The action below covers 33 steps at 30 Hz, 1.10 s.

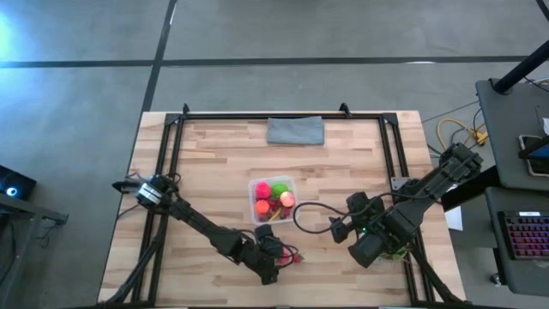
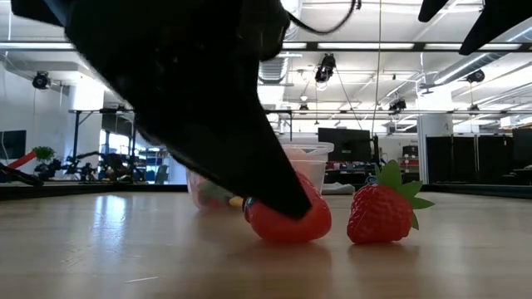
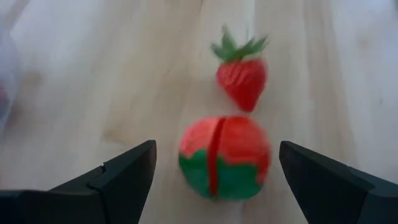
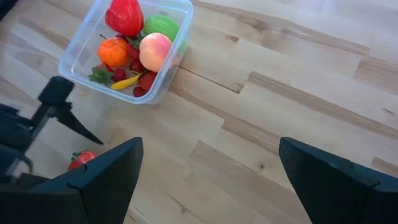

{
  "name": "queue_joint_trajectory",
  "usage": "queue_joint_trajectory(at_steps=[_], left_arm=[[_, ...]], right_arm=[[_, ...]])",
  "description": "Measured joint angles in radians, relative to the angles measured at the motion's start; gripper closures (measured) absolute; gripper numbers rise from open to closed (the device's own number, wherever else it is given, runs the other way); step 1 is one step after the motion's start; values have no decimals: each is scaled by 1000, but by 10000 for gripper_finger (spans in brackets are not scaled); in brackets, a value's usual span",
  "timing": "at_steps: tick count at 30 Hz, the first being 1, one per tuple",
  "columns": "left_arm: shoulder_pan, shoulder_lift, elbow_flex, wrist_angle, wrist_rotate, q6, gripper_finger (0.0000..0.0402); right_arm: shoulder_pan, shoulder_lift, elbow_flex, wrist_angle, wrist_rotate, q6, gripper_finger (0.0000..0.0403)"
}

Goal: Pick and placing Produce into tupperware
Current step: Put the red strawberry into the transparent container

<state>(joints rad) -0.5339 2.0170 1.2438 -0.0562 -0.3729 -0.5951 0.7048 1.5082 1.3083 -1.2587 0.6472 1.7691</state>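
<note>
2 toy pieces lie loose on the wooden table [image 1: 343,163]: 1 strawberry [image 3: 242,79] and 1 round red-and-green fruit [image 3: 224,157]. The strawberry is red and dimpled with a green leafy cap; it lies just beside the round fruit, not touching it. The round fruit is red over most of its skin, green on one part, with a dark seam across it. In the low view the strawberry [image 2: 383,212] stands to one side of the round fruit [image 2: 288,220], and the tupperware [image 2: 307,162] is behind them. There is 1 tupperware [image 1: 256,187], a clear box with rounded corners near the middle of the table, and it holds several pieces: 1 red pepper-like piece [image 4: 124,16], 1 green ball [image 4: 161,26], 1 peach ball [image 4: 155,51], 1 orange piece [image 4: 112,52], 1 small yellow piece [image 4: 126,81], and a few dark-red berries [image 4: 134,66] whose count I cannot tell. The left gripper [image 3: 216,180] is at the table's near edge, low over the round fruit, its fingers [image 3: 124,174] spread wide on either side without touching it. The right gripper [image 4: 211,180] waits above bare wood right of the box, fingers apart and holding nothing. 1 folded grey cloth [image 1: 295,130] lies at the far edge.
</note>
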Motion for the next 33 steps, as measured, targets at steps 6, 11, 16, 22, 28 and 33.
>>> queue_joint_trajectory(at_steps=[6,11,16,22,28,33], left_arm=[[2,40,23,22,50,-1,77],[3,40,27,16,47,2,77],[6,40,26,-5,45,7,86],[10,39,25,-13,41,9,138],[13,39,26,-14,43,9,177],[18,31,32,-14,44,9,191]], right_arm=[[0,0,-2,2,0,0,34],[0,0,-3,5,-4,0,34],[0,0,-3,6,-3,0,34],[0,0,-3,6,-4,0,34],[0,0,-3,7,-4,-13,34],[0,0,-3,7,-4,-14,35]])
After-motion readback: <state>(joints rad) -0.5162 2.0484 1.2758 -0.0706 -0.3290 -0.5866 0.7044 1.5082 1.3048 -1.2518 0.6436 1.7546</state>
